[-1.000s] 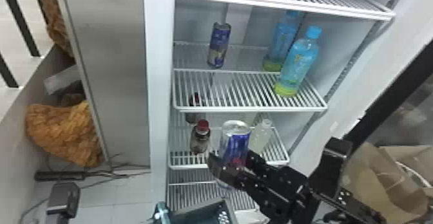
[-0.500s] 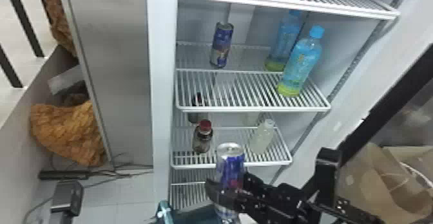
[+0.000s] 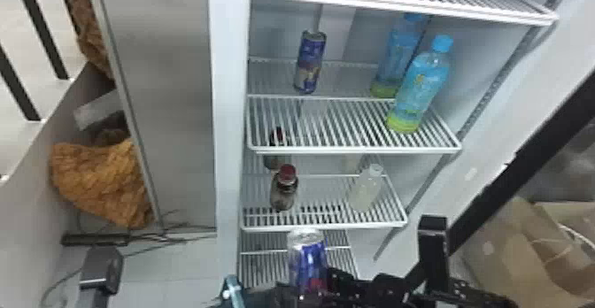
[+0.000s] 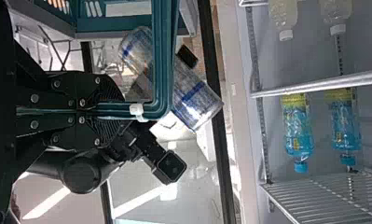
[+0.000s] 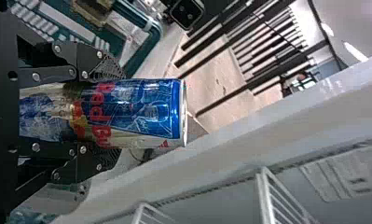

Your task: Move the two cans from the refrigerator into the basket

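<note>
At the bottom of the head view, my right gripper [image 3: 310,287] is shut on an upright blue-and-silver can [image 3: 306,256], in front of the lower shelves. In the right wrist view that can [image 5: 141,109] lies between the pads of the right gripper [image 5: 104,112]. A second can [image 3: 311,61] stands on an upper refrigerator shelf. My left gripper [image 3: 101,269] shows by its camera housing at lower left. In the left wrist view, the left gripper [image 4: 111,110] is shut on the teal basket's rim [image 4: 162,60], with the held can [image 4: 195,102] beyond it.
Two blue bottles [image 3: 420,86] stand right of the shelved can. Dark red-capped bottles [image 3: 284,190] and a pale bottle [image 3: 366,190] are one shelf lower. The refrigerator's left wall [image 3: 230,108] rises beside the shelves; a cardboard box [image 3: 509,249] is at lower right.
The right gripper has carried its can down and back toward the robot, away from the lower shelf. The left gripper keeps its place at the basket, and the shelved can has not moved.
</note>
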